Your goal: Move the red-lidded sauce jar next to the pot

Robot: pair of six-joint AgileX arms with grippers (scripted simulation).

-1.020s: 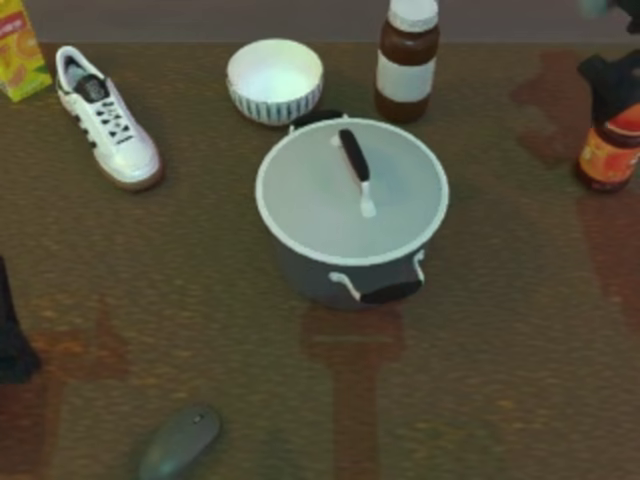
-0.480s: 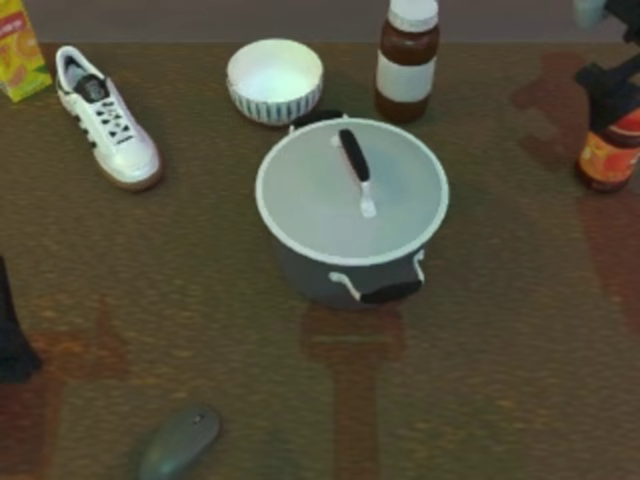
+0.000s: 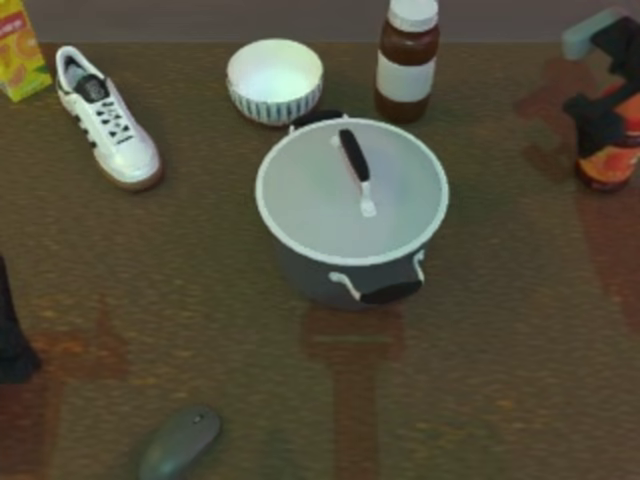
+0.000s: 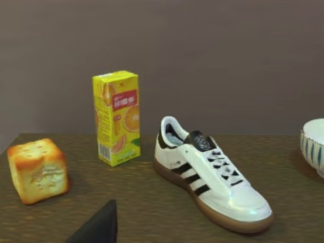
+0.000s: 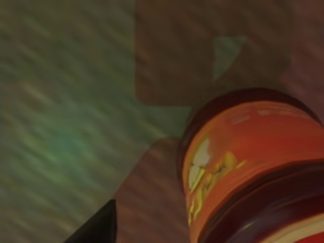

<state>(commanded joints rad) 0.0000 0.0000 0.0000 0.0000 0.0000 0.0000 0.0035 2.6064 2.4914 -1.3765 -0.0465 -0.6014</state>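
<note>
At the table's right edge, right tool (image 3: 608,118) covers the red-lidded sauce jar (image 3: 606,158); grip unclear.

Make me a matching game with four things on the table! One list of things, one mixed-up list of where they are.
Things:
1. white shoe
2. grey mouse
3. red-lidded sauce jar
4. striped bowl

Places, as seen from above:
A. at the right edge of the table, under the right arm
B. near the front edge, left of the middle
C. at the back, just behind and left of the pot
D. back left, beside the yellow juice carton

Pairs: 1-D, 2-B, 3-A, 4-C
</note>
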